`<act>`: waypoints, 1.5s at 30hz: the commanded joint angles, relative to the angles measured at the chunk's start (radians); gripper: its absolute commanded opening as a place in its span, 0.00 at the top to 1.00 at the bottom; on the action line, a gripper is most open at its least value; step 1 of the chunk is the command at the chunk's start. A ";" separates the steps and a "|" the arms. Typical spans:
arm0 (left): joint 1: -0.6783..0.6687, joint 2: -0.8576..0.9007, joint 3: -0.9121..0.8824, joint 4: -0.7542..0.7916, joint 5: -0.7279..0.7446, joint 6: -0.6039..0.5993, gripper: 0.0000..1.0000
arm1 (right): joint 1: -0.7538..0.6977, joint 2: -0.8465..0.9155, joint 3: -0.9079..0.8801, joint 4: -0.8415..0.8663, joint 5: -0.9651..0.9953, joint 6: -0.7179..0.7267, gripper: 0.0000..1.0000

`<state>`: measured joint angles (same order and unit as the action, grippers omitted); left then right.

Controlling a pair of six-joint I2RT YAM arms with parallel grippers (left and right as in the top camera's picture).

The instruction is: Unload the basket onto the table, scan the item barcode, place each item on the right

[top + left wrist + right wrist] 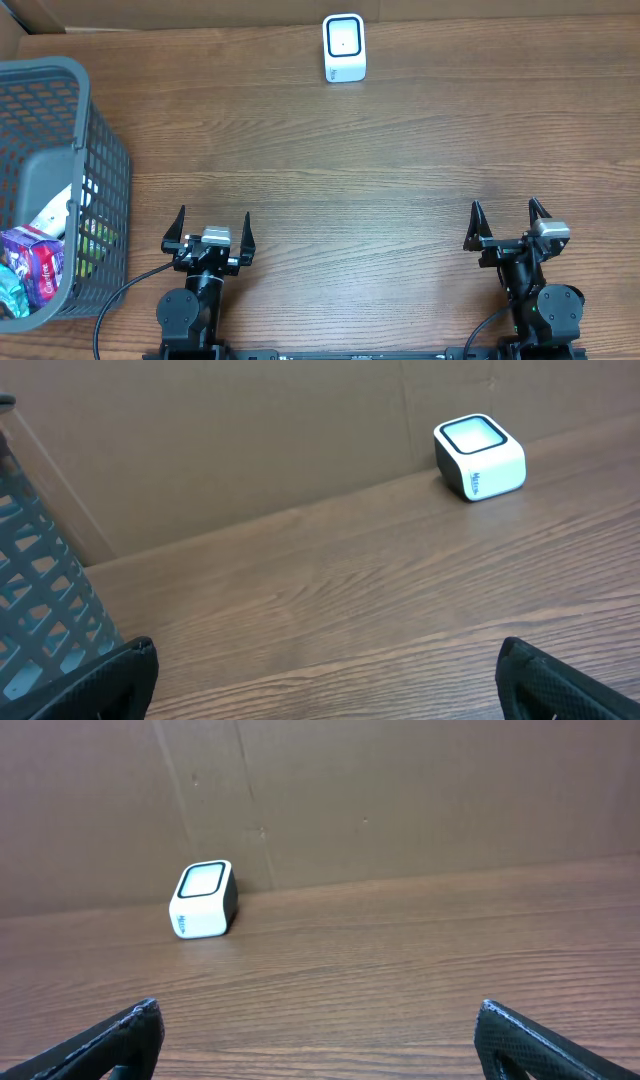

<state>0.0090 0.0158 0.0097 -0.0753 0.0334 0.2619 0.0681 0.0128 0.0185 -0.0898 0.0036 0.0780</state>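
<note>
Item packets [30, 265] in purple, pink and green wrappers lie inside the grey mesh basket [105, 150] at the left edge of the table [380, 170]; I cannot make out a barcode at this size. The white scanner [344, 47] stands at the far edge, against the cardboard wall [400, 790]. At the near edge, my left gripper [214, 222] and right gripper [505, 212] are both spread wide and empty, with bare wood between the 2 and the scanner.

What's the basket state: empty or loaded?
Loaded: colourful packets show inside the grey basket at its near end, in the overhead view. How many, cannot tell.
</note>
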 commanded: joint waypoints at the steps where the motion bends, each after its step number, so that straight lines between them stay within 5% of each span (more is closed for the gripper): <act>1: 0.005 -0.011 -0.005 0.000 0.012 -0.015 0.00 | 0.004 -0.010 -0.010 0.006 -0.006 0.003 0.00; 6: 0.005 -0.011 -0.005 0.001 0.012 -0.018 0.00 | 0.004 -0.010 -0.010 0.008 -0.006 0.003 0.00; 19: 0.005 -0.010 0.013 -0.028 0.010 -0.293 0.00 | 0.003 -0.010 -0.004 0.005 -0.006 0.003 0.00; 29: 0.005 0.014 0.150 -0.155 0.010 -0.327 0.00 | 0.003 -0.010 0.059 -0.043 -0.040 0.003 0.00; 45: 0.005 0.554 0.638 -0.294 0.092 -0.333 0.00 | 0.003 0.014 0.300 -0.208 -0.071 0.003 0.00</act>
<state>0.0090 0.4816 0.5426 -0.3473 0.0654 -0.0540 0.0681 0.0147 0.2512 -0.2939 -0.0570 0.0784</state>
